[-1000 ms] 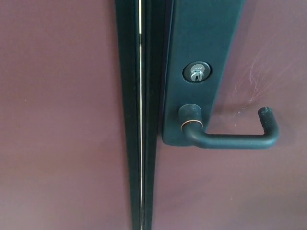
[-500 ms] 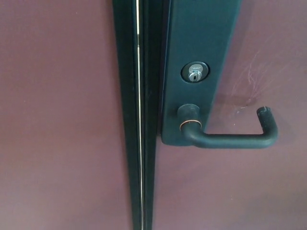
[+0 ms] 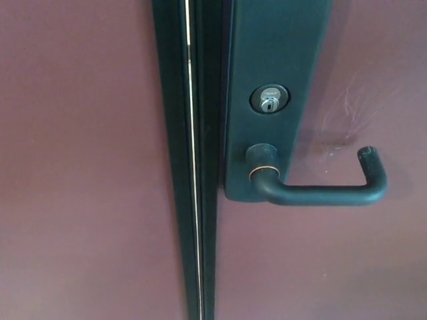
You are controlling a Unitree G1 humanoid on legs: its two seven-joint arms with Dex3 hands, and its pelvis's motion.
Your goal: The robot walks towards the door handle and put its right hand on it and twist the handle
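just below the keyhole (image 3: 269, 100), the black lever door handle (image 3: 320, 193) runs level to the right, tip bent upward. no robot hand shows, so neither hand's state nor nearness can be judged.

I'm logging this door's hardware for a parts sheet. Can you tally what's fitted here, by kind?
Dark matte lever door handle: 1
Silver round key cylinder: 1
Dark rectangular metal backplate: 1
Maroon door panels, left and right of the dark centre seam: 2
Total: 5
No robot hand shows.
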